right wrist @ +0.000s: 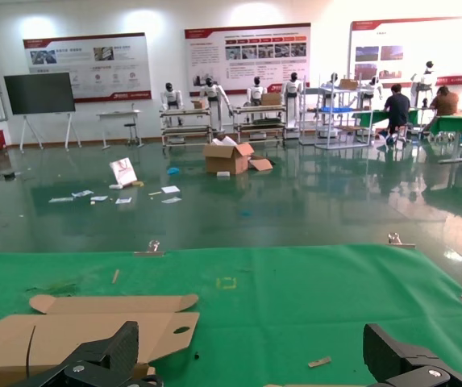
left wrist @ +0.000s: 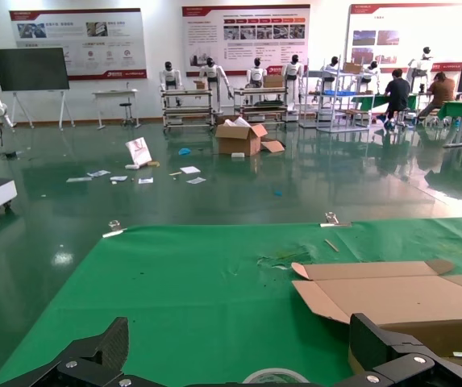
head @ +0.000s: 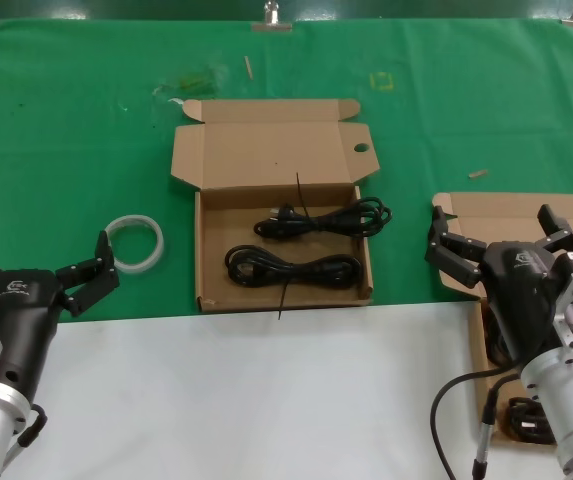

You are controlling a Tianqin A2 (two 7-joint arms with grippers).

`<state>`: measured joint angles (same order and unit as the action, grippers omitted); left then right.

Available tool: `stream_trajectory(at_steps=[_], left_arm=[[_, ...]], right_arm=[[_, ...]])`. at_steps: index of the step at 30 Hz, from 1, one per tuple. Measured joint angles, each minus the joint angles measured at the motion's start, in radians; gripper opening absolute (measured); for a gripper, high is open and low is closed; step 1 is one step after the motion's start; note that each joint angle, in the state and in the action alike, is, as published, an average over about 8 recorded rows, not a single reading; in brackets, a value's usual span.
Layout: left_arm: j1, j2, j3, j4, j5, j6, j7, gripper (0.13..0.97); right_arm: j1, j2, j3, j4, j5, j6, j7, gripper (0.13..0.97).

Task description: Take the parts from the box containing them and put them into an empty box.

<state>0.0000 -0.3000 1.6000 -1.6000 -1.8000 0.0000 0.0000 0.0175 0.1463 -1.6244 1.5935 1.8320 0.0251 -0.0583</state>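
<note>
— Item one, right gripper (head: pixel 501 232)?
— Fingers spread wide, nothing between them. Poised above the right-hand cardboard box (head: pixel 526 215), lid flap just beyond the fingertips, box floor mostly hidden under the arm. One black cable bundle (head: pixel 526 418) visible back beside the wrist, at that box's near end.

— Item two, left gripper (head: pixel 41 270)?
— Also spread, empty. Parked low over the white table edge. White ring (head: pixel 134 241) just to the right of the inner finger (head: pixel 91 272), lying on the green cloth (head: pixel 66 150).

— Item three, middle box?
— Open box with oval hole in the lid tab (head: pixel 281 215), well apart from both grippers, roughly between them and farther forward. Holding two looped black cables: one (head: pixel 323 218) toward the lid, one (head: pixel 291 268) toward the near wall, each with a thin tie sticking out.

— Wrist views?
— Left: fingertips (left wrist: pixel 93 355) apart, ring edge (left wrist: pixel 275 376) between them, middle box flap (left wrist: pixel 392 294) off to the inner side. Right: fingertips (right wrist: pixel 106 355) apart, holed flap (right wrist: pixel 93 326) beyond the inner one.
</note>
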Motion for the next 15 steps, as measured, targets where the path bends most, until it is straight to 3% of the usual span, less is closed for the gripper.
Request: stream_trajectory(at_steps=[15], left_arm=[[0.0, 0.0, 0.0, 0.0, 0.0, 0.0, 0.0, 0.966]], right_arm=[[0.0, 0.0, 0.0, 0.0, 0.0, 0.0, 0.0, 0.966]])
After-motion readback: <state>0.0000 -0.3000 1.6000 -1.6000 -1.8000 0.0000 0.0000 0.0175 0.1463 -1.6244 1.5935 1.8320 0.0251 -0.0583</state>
